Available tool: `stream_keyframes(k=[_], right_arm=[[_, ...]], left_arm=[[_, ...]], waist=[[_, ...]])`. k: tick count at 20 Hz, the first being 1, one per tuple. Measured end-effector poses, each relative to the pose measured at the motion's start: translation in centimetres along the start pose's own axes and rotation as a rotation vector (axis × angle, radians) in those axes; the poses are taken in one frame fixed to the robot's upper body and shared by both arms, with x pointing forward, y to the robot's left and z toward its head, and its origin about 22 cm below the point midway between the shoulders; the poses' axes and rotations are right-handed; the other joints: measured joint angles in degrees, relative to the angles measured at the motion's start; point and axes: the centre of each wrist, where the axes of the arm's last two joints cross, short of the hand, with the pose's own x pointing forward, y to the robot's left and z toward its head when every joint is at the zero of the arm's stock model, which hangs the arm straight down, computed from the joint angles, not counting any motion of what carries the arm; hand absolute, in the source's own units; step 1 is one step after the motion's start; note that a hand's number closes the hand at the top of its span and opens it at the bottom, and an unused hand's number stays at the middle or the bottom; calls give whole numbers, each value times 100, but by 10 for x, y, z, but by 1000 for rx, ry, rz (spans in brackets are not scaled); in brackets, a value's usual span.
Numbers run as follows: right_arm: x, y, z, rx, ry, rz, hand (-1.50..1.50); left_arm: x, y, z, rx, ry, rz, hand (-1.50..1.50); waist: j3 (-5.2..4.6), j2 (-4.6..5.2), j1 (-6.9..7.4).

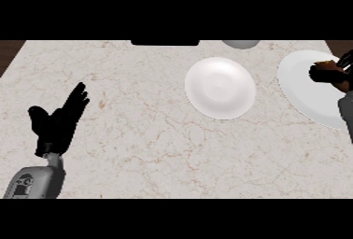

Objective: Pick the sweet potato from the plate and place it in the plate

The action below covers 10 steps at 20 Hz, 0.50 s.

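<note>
Marbled beige surface (pixel 151 140), two white plates on top, near each other but apart: middle plate (pixel 221 87) bare, right plate (pixel 307 95) partly cut by view's right edge. Above right plate's upper part: right hand (pixel 344 60), fingers curled round sweet potato (pixel 322 70), brown-orange, mostly hidden by grip. Cannot tell whether lifted or touching plate. At left, well apart from both plates: left hand (pixel 59 119) resting, fingers straight and spread, holding nothing. At far edge: dark slab (pixel 165 42), grey round object (pixel 241 44).
</note>
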Motion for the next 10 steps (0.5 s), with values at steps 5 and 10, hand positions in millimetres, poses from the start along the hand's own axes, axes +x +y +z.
stream_keyframes(k=[5, 10], right_arm=[[-36, -2, -8, 140, 62, -89, -150], [-49, -3, -11, 150, -16, -137, -150]], left_arm=[[1, 1, -3, -4, -2, 4, 0], [1, -1, -5, -2, 0, 1, 0]], waist=[[6, 15, 19], [9, 21, 39]])
